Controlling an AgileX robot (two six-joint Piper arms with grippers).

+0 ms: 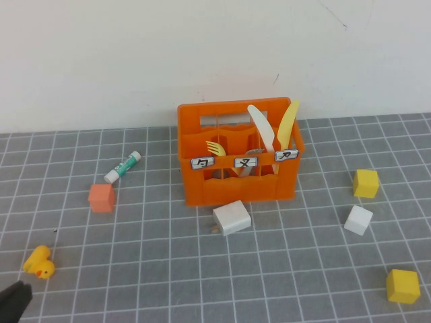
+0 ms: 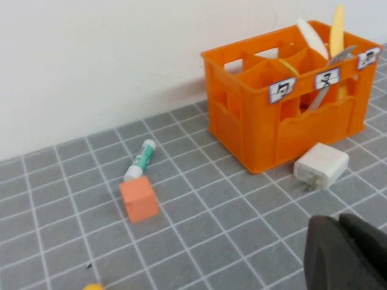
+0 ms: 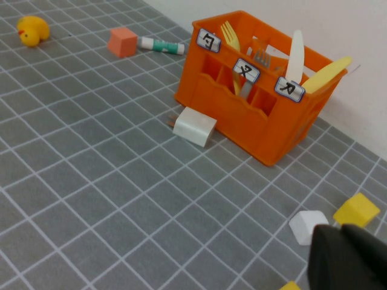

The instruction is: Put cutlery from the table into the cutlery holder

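Beside duck (image 1: 38, 262), left pincer (image 1: 15, 301); right pincer (image 3: 351, 260) wrist-view only.

Both forks (image 1: 215, 148) inside cutlery holder (image 1: 239, 185).

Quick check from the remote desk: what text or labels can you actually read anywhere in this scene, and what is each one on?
Three white labels on the orange cutlery holder front: one black character each, reading 勺, 叉 and 刀.
Tube print: unreadable.
Left hand, near left table corner: no text.
Right hand, low at right: no text.
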